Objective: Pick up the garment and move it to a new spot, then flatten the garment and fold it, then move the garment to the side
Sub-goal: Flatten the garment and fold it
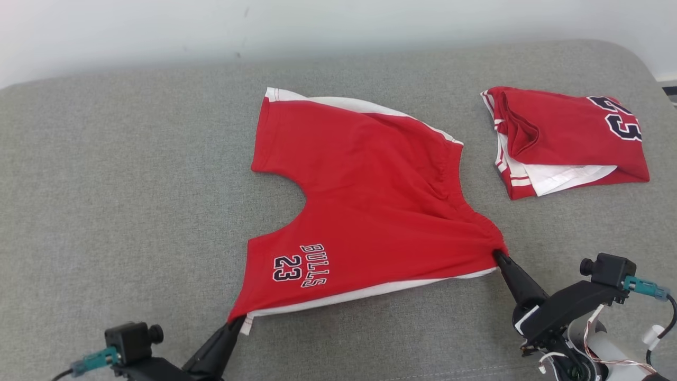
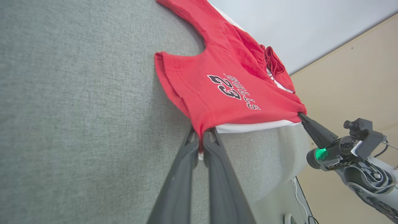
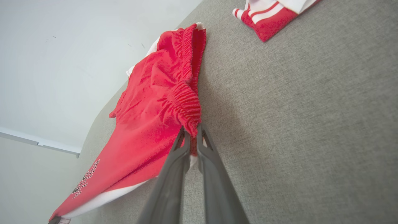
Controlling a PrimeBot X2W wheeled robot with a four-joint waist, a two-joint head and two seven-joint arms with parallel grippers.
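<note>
**Both grippers hold the near edge of the red shorts**

You see the red shorts spread in the middle of the grey cushion, with the two legs to the left and the waistband to the right. The print "BULLS 23" is on the near leg.

Your left gripper is at the near left corner of the shorts. Its two fingers are pressed together on the hem corner of the near leg, with red cloth between them. Your right gripper is at the near right corner, and its fingers are pinched on the end of the gathered waistband.

The near edge of the shorts, with its white stripe, runs straight between the two grippers. The far leg lies flat on the cushion.

A folded red garment with a dark number lies at the far right, apart from the shorts. A pale wall is behind the cushion.
</note>
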